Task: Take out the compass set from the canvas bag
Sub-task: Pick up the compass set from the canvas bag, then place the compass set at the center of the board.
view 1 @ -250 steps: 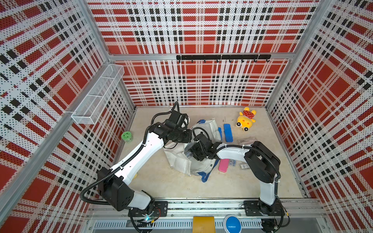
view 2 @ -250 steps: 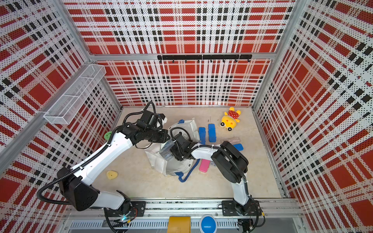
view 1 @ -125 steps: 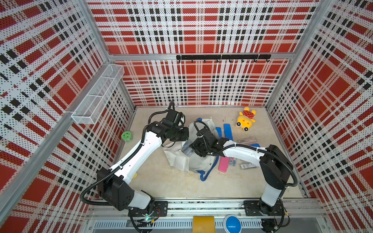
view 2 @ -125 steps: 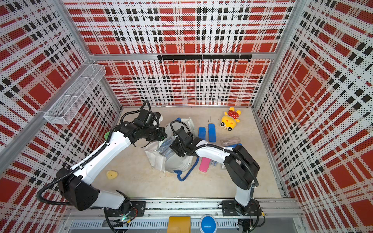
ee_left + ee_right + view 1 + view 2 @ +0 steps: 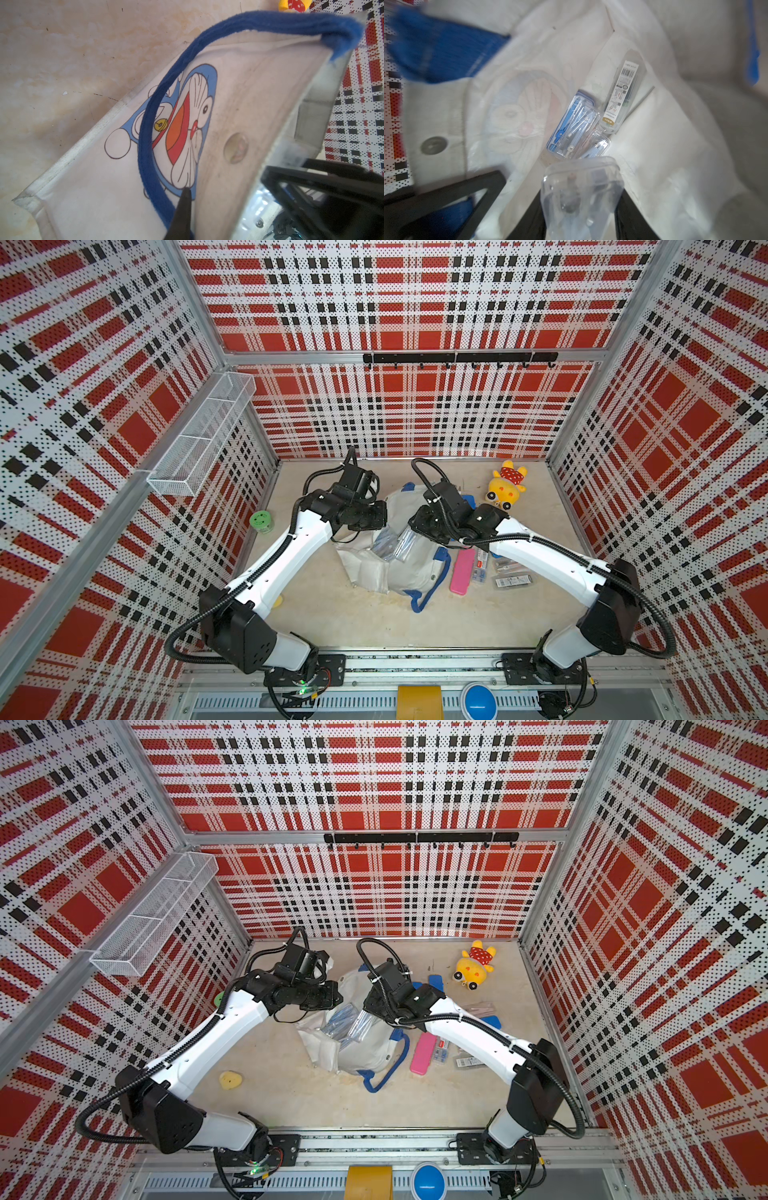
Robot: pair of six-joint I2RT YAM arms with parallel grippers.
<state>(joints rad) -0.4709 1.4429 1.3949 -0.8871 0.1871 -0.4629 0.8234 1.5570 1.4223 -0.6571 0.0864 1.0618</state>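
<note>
The off-white canvas bag (image 5: 401, 572) with blue handles lies crumpled mid-table in both top views, mouth facing up. My left gripper (image 5: 186, 191) is shut on the bag's rim beside the blue handle (image 5: 149, 116), holding the printed side up; in a top view it sits at the bag's back left (image 5: 380, 516). My right gripper (image 5: 581, 207) is at the bag's mouth, shut on the compass set (image 5: 581, 187), a clear plastic case. In a top view that case (image 5: 406, 540) pokes out below the gripper (image 5: 415, 526).
Inside the bag lie another clear case with a blue compass (image 5: 573, 128) and a barcoded clear box (image 5: 620, 97). Right of the bag are a pink case (image 5: 462, 570), small packets (image 5: 513, 578) and a yellow plush toy (image 5: 505, 485). A green roll (image 5: 261, 521) lies by the left wall.
The right arm has stretched out, its elbow swinging right, and its gripper has risen with the clear case. The left gripper has kept its hold on the rim.
</note>
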